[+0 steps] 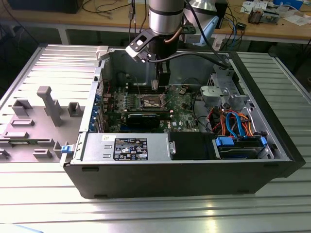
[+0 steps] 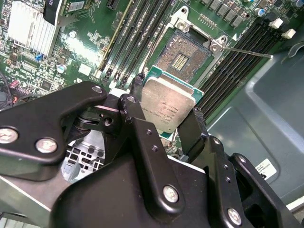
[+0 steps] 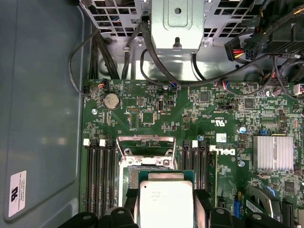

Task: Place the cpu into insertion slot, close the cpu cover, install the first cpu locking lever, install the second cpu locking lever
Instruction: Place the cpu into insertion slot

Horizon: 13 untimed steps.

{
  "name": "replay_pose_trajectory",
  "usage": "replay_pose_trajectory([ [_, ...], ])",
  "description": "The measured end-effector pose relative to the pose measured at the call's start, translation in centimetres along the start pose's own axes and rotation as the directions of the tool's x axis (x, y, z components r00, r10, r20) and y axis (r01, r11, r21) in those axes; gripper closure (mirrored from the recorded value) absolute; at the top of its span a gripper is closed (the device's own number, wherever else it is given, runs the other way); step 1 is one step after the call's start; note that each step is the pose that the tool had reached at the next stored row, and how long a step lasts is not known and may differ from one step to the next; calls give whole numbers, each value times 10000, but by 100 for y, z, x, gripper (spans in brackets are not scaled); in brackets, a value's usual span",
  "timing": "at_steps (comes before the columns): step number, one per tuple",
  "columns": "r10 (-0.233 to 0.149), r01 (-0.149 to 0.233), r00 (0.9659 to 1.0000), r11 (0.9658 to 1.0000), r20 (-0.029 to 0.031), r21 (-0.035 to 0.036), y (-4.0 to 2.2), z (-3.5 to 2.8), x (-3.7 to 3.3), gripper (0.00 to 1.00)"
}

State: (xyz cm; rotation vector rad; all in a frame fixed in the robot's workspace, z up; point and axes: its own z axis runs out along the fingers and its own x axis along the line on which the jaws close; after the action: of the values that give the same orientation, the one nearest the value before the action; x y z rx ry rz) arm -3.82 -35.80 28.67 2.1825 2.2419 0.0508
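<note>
Jaws shut on the cpu (image 2: 167, 105), pinching two opposite green edges, silvery face up toward the second wrist view. Looks level to me, no visible tilt.

The insertion slot (image 2: 184, 53) is just beyond the chip, golden-brown contact field fully exposed. The cpu hangs over the slot's near edge and, as far as I can judge, is not yet down in it. In the first wrist view the cpu (image 3: 164, 202) covers part of the slot (image 3: 142, 166), so I read it as nearly lined up but not centred.

The cpu cover (image 3: 145, 138) seems tipped open at the slot's far side, out of the drop path. One thin locking lever (image 2: 247, 51) sticks out from a slot corner, swung clear.

Memory slots (image 2: 137, 38) flank the socket on both sides; tight margins for the jaws.

My take on doing this well: square the chip's edges to the frame, centre it, go straight down, no sliding on the contacts, let go only when it sits flat.

Exterior view: arm (image 1: 165, 17) at upper centre, reaching into the open case (image 1: 194, 174), which lies on the ribbed counter (image 1: 146, 213).
</note>
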Motion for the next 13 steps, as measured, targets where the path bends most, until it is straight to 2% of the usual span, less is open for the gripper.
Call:
replay_pose_trajectory([
  [13,0,0,10000,10000,2,0,-8,31,15,45],
])
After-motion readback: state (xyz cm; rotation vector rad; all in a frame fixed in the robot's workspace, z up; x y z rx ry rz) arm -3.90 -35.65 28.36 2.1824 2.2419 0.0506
